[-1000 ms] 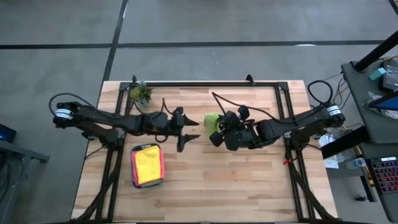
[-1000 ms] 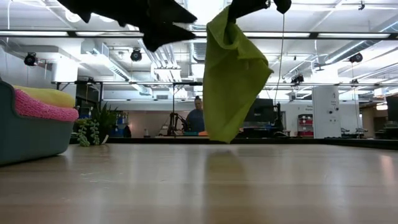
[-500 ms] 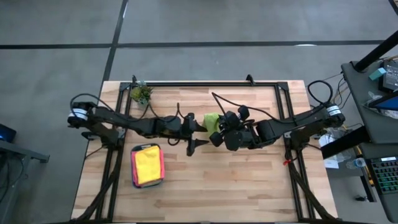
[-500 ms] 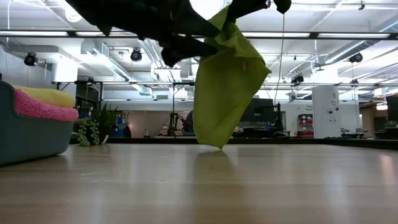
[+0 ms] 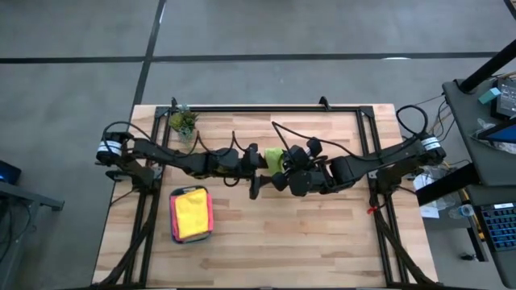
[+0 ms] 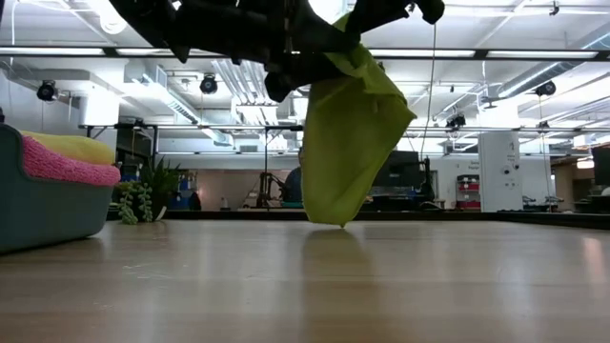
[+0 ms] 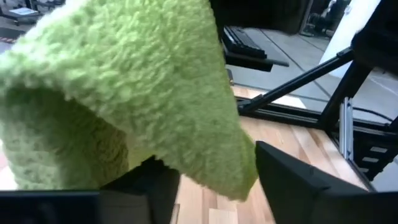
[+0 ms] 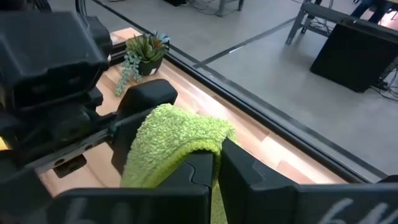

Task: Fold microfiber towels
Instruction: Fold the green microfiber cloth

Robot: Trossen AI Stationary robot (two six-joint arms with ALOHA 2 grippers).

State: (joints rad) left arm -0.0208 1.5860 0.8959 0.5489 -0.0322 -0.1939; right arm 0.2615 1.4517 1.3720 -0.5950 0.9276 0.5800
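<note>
A lime green towel [image 6: 348,143] hangs over the middle of the table with my right gripper [image 8: 217,158] shut on its top. Its lowest corner [image 6: 334,221] is down near the table top. My left gripper [image 7: 211,180] has come level from the table's left. It is open, with one finger [image 7: 292,180] on either side of the towel's upper fold [image 7: 155,93]. In the high view the two grippers nearly meet at the towel [image 5: 274,155]. My right gripper pinches the towel's bunched top [image 8: 186,146] between its two fingers, coming slanting down from the table's right. The towel is lifted and hangs slack below the fingers. My left gripper stands around the towel's upper fold; I cannot tell whether its fingers touch the cloth.
A teal tray [image 5: 173,217] holding a yellow towel [image 5: 191,213] over a pink one [image 6: 57,162] stands at the near left. A small potted plant [image 5: 183,121] stands at the far left corner. Bare wood lies on the near side and to the right.
My left gripper has moved toward the table's right and a little down, up to the hanging towel, so that its fingers now stand around the towel's top. The towel's lower part has swayed slightly. My right gripper has kept still.
</note>
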